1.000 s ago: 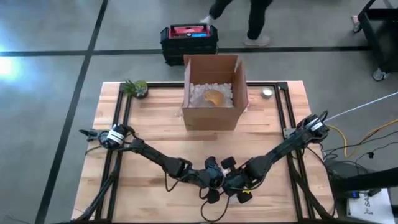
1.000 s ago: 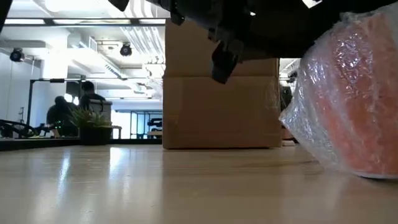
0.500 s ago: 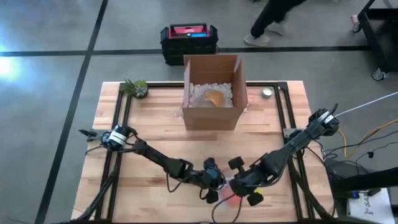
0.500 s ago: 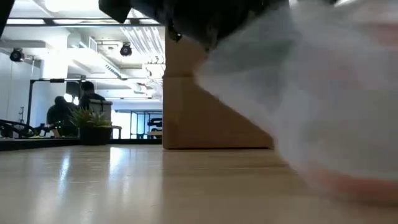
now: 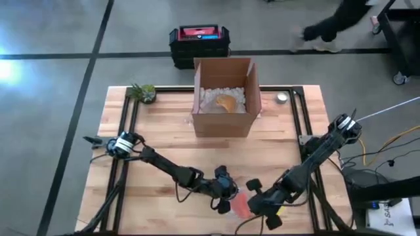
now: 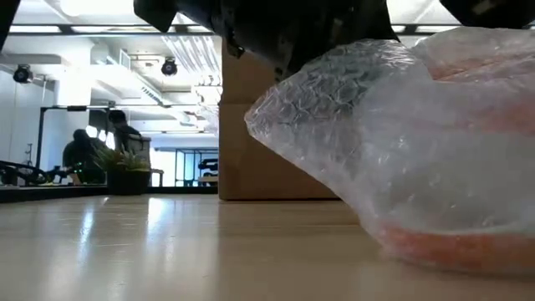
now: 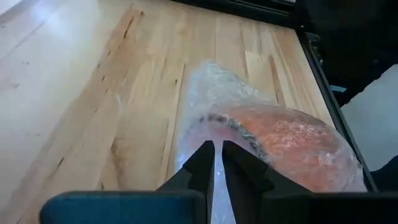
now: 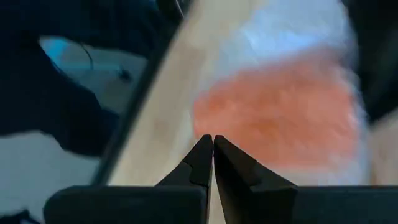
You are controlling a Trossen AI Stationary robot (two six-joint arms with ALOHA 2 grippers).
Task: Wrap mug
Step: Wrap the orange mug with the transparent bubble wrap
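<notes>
Wooden table (image 5: 164, 124), bubble-wrapped orange mug (image 6: 451, 159) now settled; left gripper (image 7: 216, 163) near wrap, right gripper (image 8: 212, 151) pulled nearer table's edge, fingers closed

Bubble-wrapped, seemingly orange mug (image 6: 435, 167) on table (image 6: 167, 251)

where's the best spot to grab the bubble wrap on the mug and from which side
Probably the loose flap of bubble wrap that tapers off past the orange mug, toward the cardboard box. It is thin and free there, while the bulge over the mug is too wide to pinch. Come in low from the box side.
</notes>
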